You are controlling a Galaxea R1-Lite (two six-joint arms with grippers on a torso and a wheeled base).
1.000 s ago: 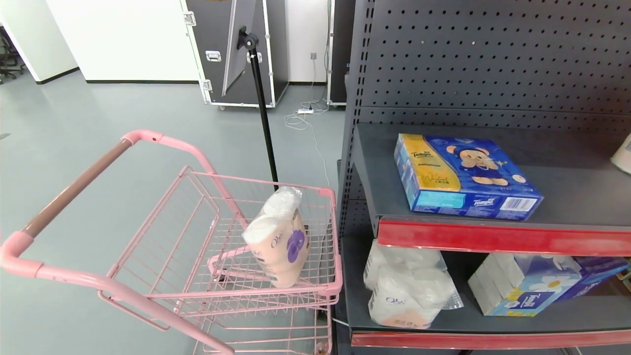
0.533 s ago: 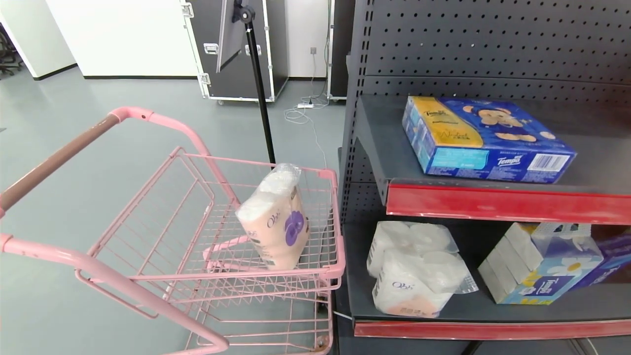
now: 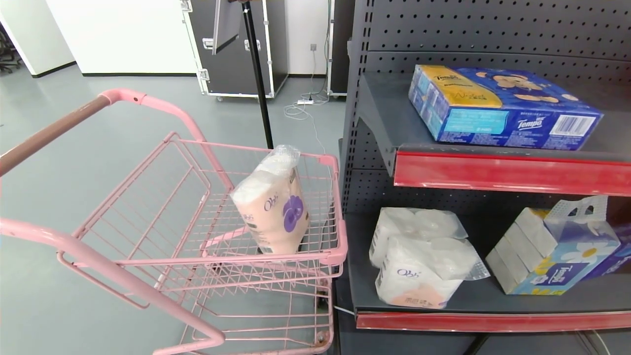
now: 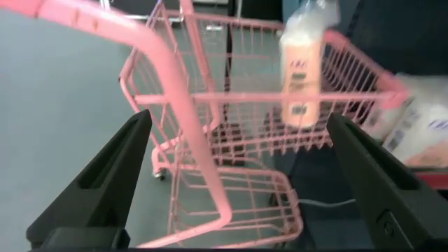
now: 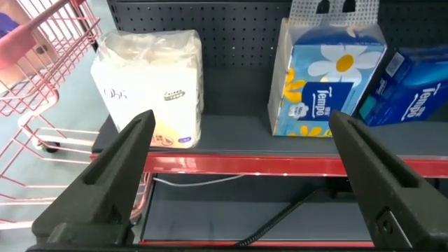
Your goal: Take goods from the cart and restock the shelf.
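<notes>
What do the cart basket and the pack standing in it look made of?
Cart basket: likely metal wire with a glossy pink coating; thin welded grid rods. Toilet roll pack: paper rolls in clear plastic film, apparently; it crinkles and glints at the top.

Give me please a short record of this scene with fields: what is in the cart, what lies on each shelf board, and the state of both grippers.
Cart: pink cart beside the shelf's left end, holding one wrapped pack of rolls, standing on end.
Upper shelf board: one flat blue box.
Lower shelf board: two white roll packs at the left, a flower-printed tissue pack to the right.
Left gripper: open, empty, facing the cart.
Right gripper: open, empty, facing the lower board.
Task state: cart pack not yet picked up.
</notes>
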